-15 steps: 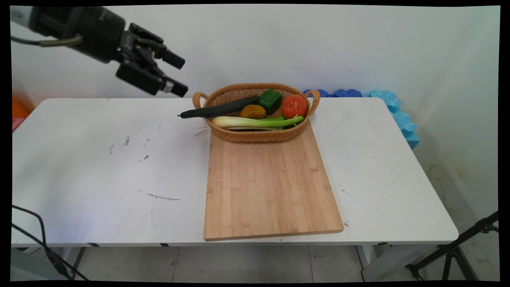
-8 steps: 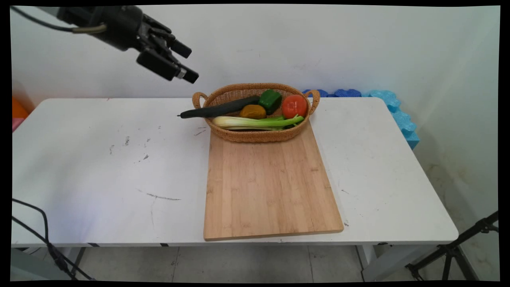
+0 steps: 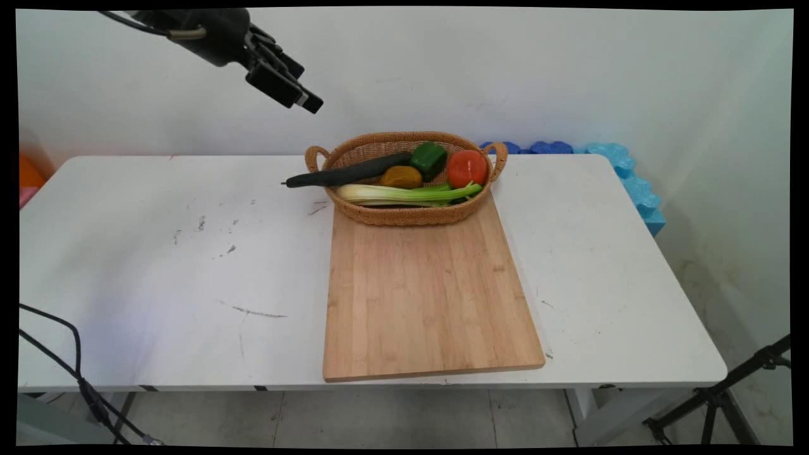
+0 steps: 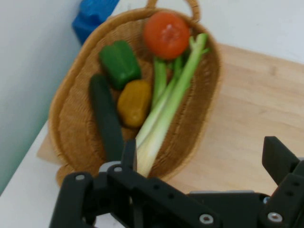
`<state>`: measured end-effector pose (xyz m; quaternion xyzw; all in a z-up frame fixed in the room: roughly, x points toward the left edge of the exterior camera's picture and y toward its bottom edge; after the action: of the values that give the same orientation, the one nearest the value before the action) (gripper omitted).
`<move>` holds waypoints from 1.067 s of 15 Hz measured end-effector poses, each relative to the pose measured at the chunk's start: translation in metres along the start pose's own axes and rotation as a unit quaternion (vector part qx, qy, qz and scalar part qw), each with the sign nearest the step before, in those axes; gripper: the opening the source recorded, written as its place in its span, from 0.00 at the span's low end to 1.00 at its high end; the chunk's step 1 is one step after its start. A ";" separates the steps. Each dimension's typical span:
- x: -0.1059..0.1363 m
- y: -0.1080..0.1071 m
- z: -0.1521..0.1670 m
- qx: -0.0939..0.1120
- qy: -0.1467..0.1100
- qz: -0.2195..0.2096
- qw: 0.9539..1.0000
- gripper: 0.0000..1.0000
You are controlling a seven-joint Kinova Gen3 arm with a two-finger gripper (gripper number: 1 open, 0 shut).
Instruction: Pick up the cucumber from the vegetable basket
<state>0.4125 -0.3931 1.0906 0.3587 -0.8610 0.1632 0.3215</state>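
My gripper (image 3: 304, 85) hangs open and empty high over the table's far side, up and to the left of a wicker basket (image 3: 404, 218). The basket holds a dark cucumber (image 3: 347, 174) poking out over its left rim, a green pepper (image 3: 428, 158), a tomato (image 3: 468, 169), a yellow-brown vegetable (image 3: 401, 177) and a celery stalk (image 3: 404, 194). In the hand view the gripper (image 4: 204, 156) looks down on the basket (image 4: 71, 109), with the cucumber (image 4: 107, 121), pepper (image 4: 119, 61), tomato (image 4: 166, 35), yellow-brown vegetable (image 4: 134, 102) and celery (image 4: 166, 111) beyond its fingers.
A wooden cutting board (image 3: 430, 297) lies in front of the basket, reaching the table's near edge. Blue foam pieces (image 3: 632, 183) sit behind the far right corner. An orange object (image 3: 28, 174) is at the left edge; a tripod leg (image 3: 727, 392) stands lower right.
The gripper has risen and moved right, toward the basket, staying open. Nothing on the table has moved.
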 end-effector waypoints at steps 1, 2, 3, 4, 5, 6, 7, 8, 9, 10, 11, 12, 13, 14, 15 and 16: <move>0.000 -0.006 0.005 0.007 -0.005 -0.009 1.000 1.00; 0.001 -0.010 0.010 0.014 -0.010 -0.018 1.000 1.00; 0.000 -0.015 0.014 0.020 -0.015 -0.026 0.999 1.00; 0.000 -0.020 0.020 0.027 -0.020 -0.034 0.999 1.00; -0.001 -0.026 0.026 0.033 -0.025 -0.044 0.998 1.00; -0.003 -0.030 0.029 0.039 -0.028 -0.051 0.998 1.00; -0.004 -0.035 0.034 0.044 -0.033 -0.058 0.997 1.00; -0.006 -0.039 0.038 0.050 -0.038 -0.066 0.996 1.00; -0.008 -0.043 0.041 0.055 -0.041 -0.071 0.995 1.00; -0.012 -0.047 0.044 0.060 -0.045 -0.078 0.994 1.00; -0.015 -0.051 0.048 0.064 -0.048 -0.084 0.993 1.00; -0.016 -0.055 0.052 0.069 -0.048 -0.089 0.992 1.00; -0.017 -0.060 0.061 0.074 -0.050 -0.095 0.991 1.00; -0.017 -0.064 0.072 0.076 -0.054 -0.100 0.991 1.00; -0.017 -0.067 0.082 0.078 -0.057 -0.104 0.990 1.00; -0.018 -0.069 0.087 0.078 -0.058 -0.106 0.990 1.00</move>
<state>0.4337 -0.4764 1.0175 0.4812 -0.8197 0.1740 0.2573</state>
